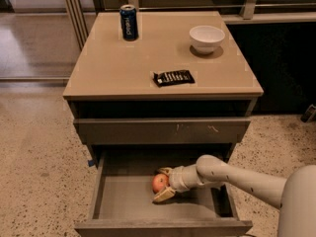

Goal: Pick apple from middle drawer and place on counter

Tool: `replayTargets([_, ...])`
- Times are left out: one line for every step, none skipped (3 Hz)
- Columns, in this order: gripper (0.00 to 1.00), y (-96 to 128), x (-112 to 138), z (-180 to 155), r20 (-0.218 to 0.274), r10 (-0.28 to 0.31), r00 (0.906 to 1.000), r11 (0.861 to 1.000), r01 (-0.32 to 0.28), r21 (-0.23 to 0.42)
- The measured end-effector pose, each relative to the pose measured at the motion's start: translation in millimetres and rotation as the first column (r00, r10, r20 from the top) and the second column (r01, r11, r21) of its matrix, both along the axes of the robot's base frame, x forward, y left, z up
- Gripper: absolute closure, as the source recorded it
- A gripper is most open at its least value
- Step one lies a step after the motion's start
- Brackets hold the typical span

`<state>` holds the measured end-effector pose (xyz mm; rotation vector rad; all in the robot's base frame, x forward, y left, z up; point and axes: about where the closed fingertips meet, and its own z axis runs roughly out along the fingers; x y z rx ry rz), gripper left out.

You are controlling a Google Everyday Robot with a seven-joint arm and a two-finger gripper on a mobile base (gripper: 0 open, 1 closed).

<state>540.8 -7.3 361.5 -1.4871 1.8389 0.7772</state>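
Observation:
The small red-orange apple (pixel 159 182) lies on the grey floor of the open middle drawer (pixel 123 201), near its centre. My gripper (pixel 163 184) reaches in from the right on a pale arm. Its fingers stand apart, one behind the apple and one in front of it, so the apple sits between them. The tan counter (pixel 113 63) tops the cabinet above.
On the counter stand a dark blue can (pixel 129 22) at the back left, a white bowl (pixel 207 37) at the back right and a black snack packet (pixel 173 77) near the front. A shut drawer front with pale scratches (pixel 163 131) is above the open drawer. Speckled floor surrounds the cabinet.

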Motion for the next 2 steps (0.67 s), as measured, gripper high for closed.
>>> replayTargets([0.53,0.0,0.0,0.0,0.000,0.000,1.0000,1.000,0.000,0.000])
replayTargets([0.76,0.0,-0.1,0.2,0.000,0.000,1.0000,1.000,0.000,0.000])
